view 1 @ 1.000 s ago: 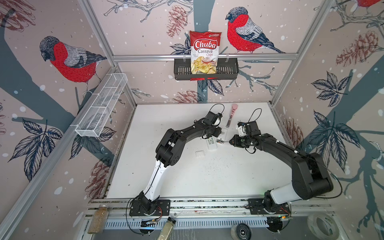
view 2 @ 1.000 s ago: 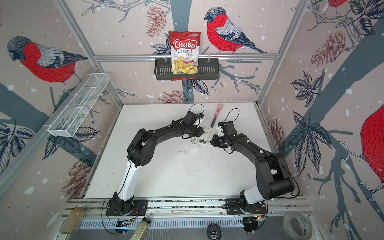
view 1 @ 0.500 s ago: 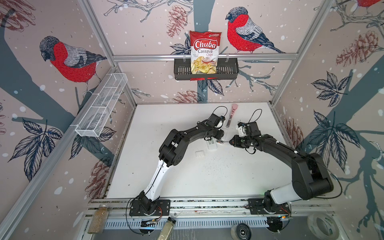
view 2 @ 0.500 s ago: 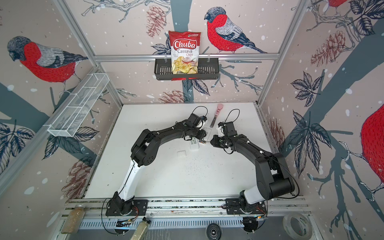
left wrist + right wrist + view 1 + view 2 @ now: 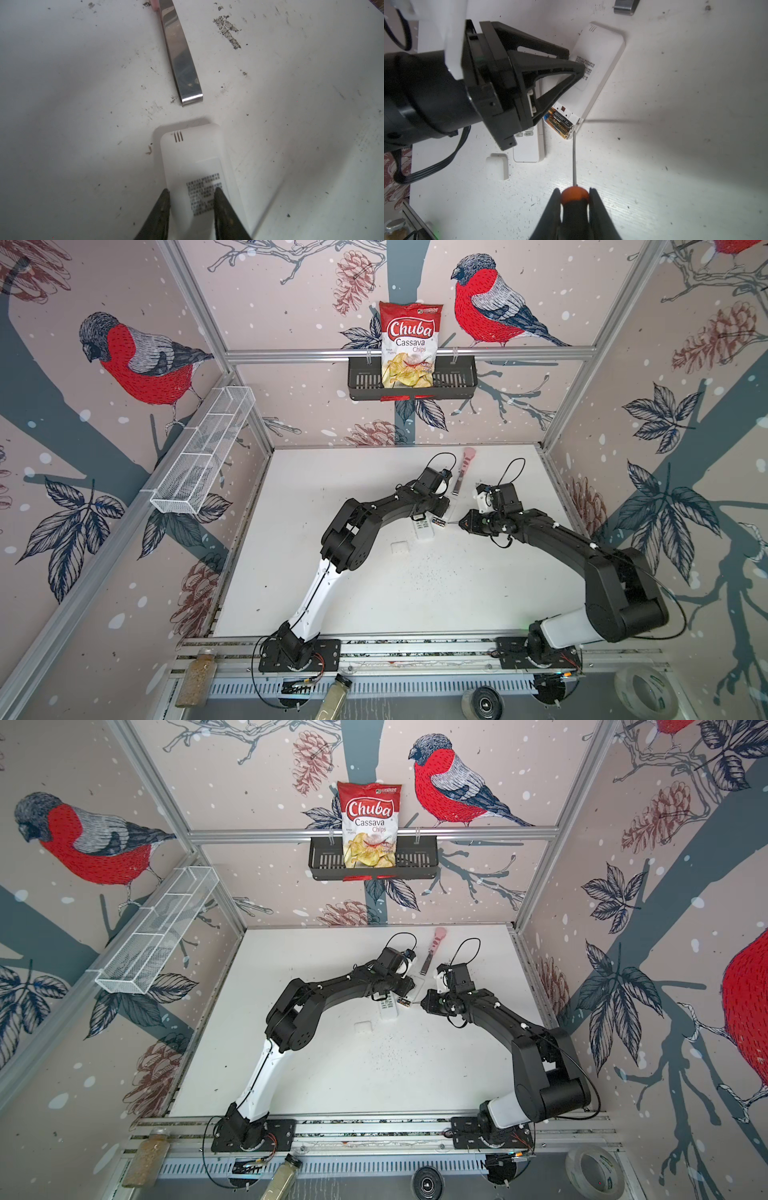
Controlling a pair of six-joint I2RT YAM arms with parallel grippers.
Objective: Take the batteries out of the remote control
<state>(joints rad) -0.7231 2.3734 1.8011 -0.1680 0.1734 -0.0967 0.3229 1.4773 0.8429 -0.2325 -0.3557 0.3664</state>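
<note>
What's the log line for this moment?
left pincer: open, tips over face-down remote | right pincer: shut on screwdriver, tip beside batteries | batteries: two visible, inside remote

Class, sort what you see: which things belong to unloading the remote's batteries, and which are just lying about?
Job in hand: batteries; open-backed remote control; orange-handled screwdriver, in the right gripper; left gripper, over that remote; small white cover piece.
Lying about: second remote, buttons up; pink-handled metal blade; Chuba chips bag; white wire basket; tape roll.
</note>
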